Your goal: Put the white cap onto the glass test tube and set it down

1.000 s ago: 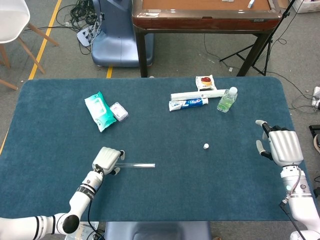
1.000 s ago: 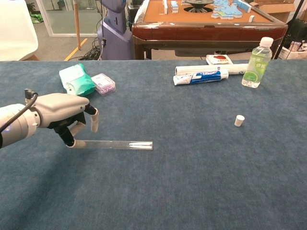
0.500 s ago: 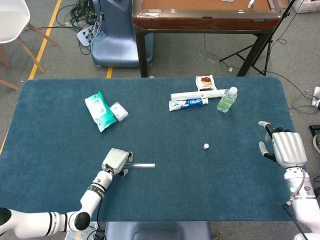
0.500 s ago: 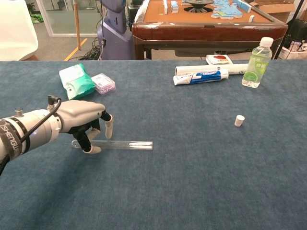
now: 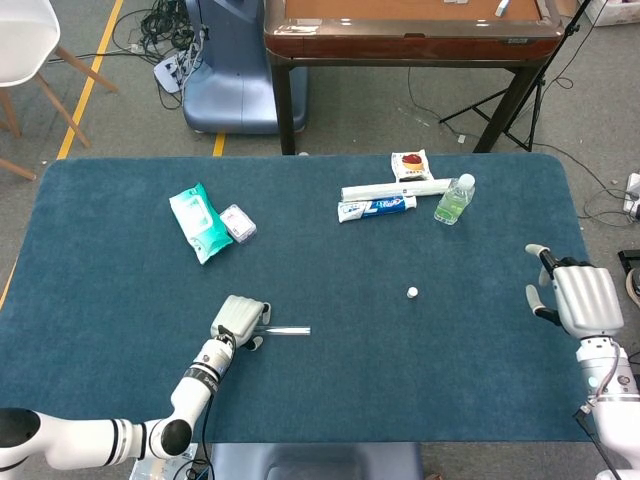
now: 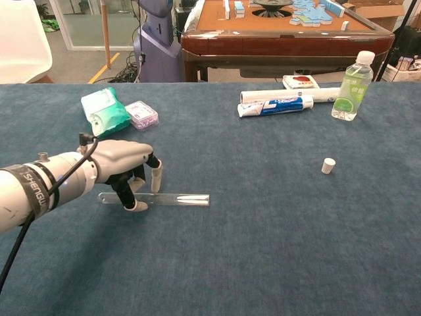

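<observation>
The glass test tube (image 5: 288, 330) (image 6: 179, 199) lies flat on the blue table cover, left of centre. My left hand (image 5: 240, 318) (image 6: 122, 160) hovers over the tube's left part, thumb on the near side and a finger on the far side; the fingers straddle the tube without closing on it. Far to the right of the tube stands the small white cap (image 5: 412, 292) (image 6: 328, 165), alone. My right hand (image 5: 578, 298) is at the table's right edge with fingers apart and nothing in it, well right of the cap; only the head view shows it.
A green wipes pack (image 5: 198, 222) and a small purple box (image 5: 238, 222) lie at the back left. A toothpaste tube (image 5: 378, 207), a white roll (image 5: 395, 188), a snack packet (image 5: 411, 164) and a plastic bottle (image 5: 454, 198) sit at the back right. A wooden table (image 5: 400, 40) stands beyond.
My left hand has slid right along the tube and now straddles it further in. My right hand has drifted slightly right and toward the near edge. Tube and cap have not moved.
</observation>
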Motion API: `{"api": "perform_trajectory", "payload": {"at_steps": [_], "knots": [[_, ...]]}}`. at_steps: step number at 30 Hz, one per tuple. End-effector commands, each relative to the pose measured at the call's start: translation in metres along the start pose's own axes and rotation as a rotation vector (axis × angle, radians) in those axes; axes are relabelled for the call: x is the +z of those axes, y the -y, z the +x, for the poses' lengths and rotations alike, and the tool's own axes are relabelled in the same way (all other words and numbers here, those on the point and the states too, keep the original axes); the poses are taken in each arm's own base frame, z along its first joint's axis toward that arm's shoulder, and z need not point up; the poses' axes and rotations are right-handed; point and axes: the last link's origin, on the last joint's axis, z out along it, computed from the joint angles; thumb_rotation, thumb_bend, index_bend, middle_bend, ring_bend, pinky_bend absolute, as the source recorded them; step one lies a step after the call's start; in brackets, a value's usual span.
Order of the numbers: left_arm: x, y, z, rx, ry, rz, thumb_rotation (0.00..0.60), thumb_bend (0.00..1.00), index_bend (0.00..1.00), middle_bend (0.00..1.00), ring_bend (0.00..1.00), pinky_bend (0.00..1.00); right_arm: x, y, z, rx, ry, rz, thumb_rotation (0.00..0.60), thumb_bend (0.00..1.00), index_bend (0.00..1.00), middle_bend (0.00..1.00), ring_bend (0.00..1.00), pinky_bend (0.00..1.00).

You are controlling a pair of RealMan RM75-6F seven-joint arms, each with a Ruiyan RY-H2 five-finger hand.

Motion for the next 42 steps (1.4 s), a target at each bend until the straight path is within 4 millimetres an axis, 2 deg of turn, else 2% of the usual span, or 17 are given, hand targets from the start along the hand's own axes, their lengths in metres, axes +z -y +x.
{"api": "perform_trajectory", "payload": {"at_steps": [1, 9, 17, 22, 25, 32, 36, 42], "knots": [[0.001, 0.0, -0.001, -0.002, 0.001, 0.004, 0.6, 0.25, 0.49, 0.84, 0.9, 1.0, -0.001, -0.001, 0.0, 0.0, 0.0, -0.001, 0.6, 0.41, 0.25, 0.55, 0.44, 0.49], [0.001, 0.002, -0.002, 0.018, 0.004, 0.001, 0.6, 0.26, 0.52, 0.86, 0.91, 1.0, -0.001, -0.001, 0.001, 0.0, -0.001, -0.003, 0.6, 0.41, 0.25, 0.55, 0.44, 0.49], [-0.001, 0.005, -0.001, 0.01, -0.002, -0.013, 0.6, 0.36, 0.57, 0.9, 0.94, 1.0, -0.002, -0.002, 0.0, -0.005, 0.005, -0.008, 0.6, 0.41, 0.25, 0.55, 0.44, 0.49], [-0.003, 0.017, 0.004, -0.033, -0.022, -0.017, 0.6, 0.38, 0.61, 0.94, 0.96, 1.0, -0.003, 0.0, 0.0, 0.0, 0.008, -0.007, 0.6, 0.41, 0.25, 0.54, 0.44, 0.49], [-0.005, 0.028, 0.009, -0.107, -0.034, -0.015, 0.6, 0.38, 0.63, 0.94, 0.97, 1.0, -0.002, 0.004, -0.002, -0.005, 0.013, 0.0, 0.6, 0.41, 0.26, 0.49, 0.39, 0.48], [-0.02, 0.052, 0.025, -0.265, -0.061, -0.03, 0.6, 0.38, 0.64, 0.94, 0.97, 1.0, 0.01, 0.03, -0.012, -0.04, 0.025, 0.079, 0.6, 0.41, 0.34, 0.37, 0.25, 0.35], [-0.032, 0.055, 0.034, -0.339, -0.074, -0.071, 0.6, 0.38, 0.64, 0.94, 0.97, 1.0, 0.021, 0.053, -0.023, -0.077, 0.039, 0.138, 0.6, 0.41, 0.38, 0.35, 0.23, 0.33], [-0.049, 0.052, 0.038, -0.377, -0.085, -0.147, 0.6, 0.38, 0.64, 0.94, 0.96, 1.0, 0.04, 0.091, -0.045, -0.13, 0.073, 0.22, 0.6, 0.39, 0.39, 0.31, 0.17, 0.25]]}}
